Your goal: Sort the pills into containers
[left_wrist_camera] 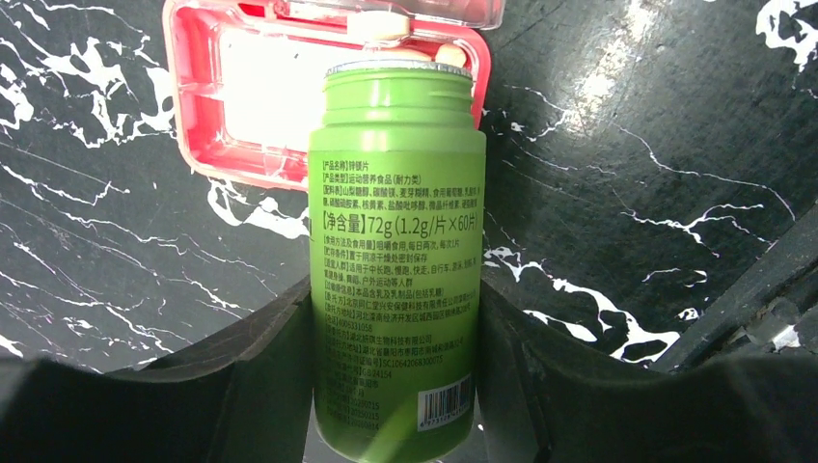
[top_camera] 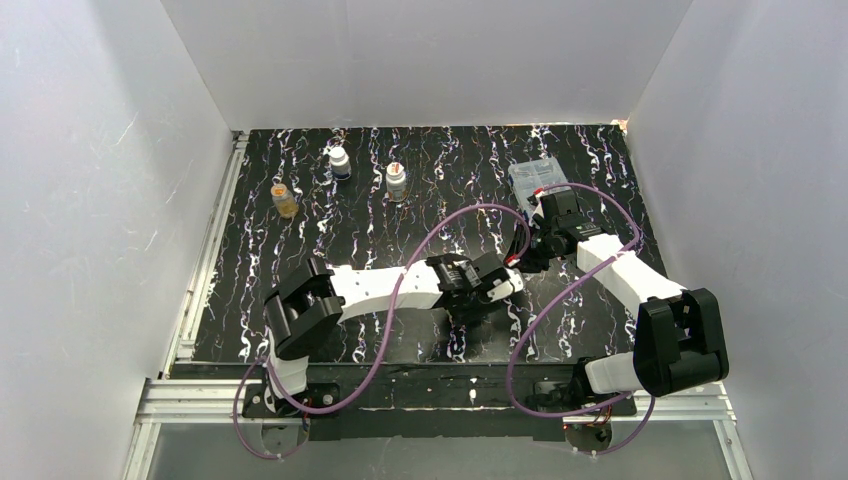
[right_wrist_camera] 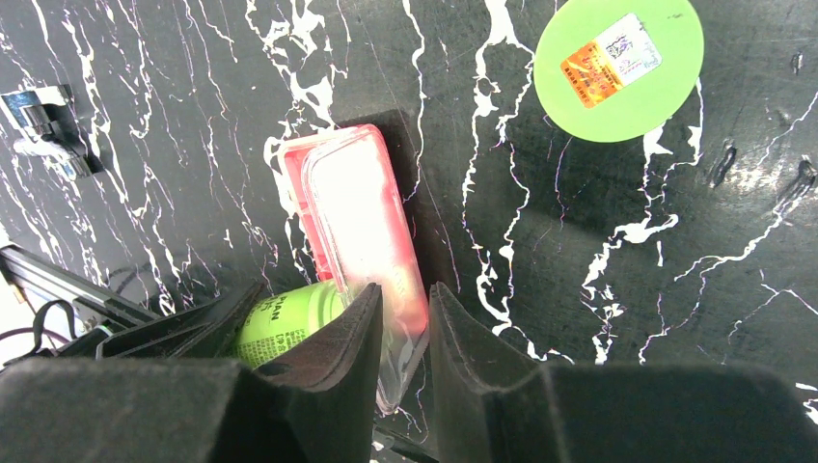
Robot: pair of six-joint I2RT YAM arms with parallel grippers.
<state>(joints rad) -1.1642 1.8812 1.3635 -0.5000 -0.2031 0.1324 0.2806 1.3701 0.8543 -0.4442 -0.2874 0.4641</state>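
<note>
My left gripper (left_wrist_camera: 395,318) is shut on a green bottle (left_wrist_camera: 397,241) with its cap off. The bottle's open mouth points at the red pill case (left_wrist_camera: 193,106), whose whitish containers (left_wrist_camera: 270,96) glare in the light. A pale pill (left_wrist_camera: 449,54) shows at the case's far corner by the bottle mouth. My right gripper (right_wrist_camera: 405,294) is part open by the edge of the case's clear lid (right_wrist_camera: 362,222). The green bottle (right_wrist_camera: 289,323) lies just left of the right fingers. In the top view both grippers (top_camera: 500,283) (top_camera: 525,262) meet mid-table and hide the case.
The bottle's green cap (right_wrist_camera: 617,68) is up off the black marbled table (right_wrist_camera: 579,289), apart from the case. Three small bottles (top_camera: 340,162) (top_camera: 397,180) (top_camera: 285,200) stand at the back left. A clear packet (top_camera: 535,180) lies at the back right, behind the right wrist.
</note>
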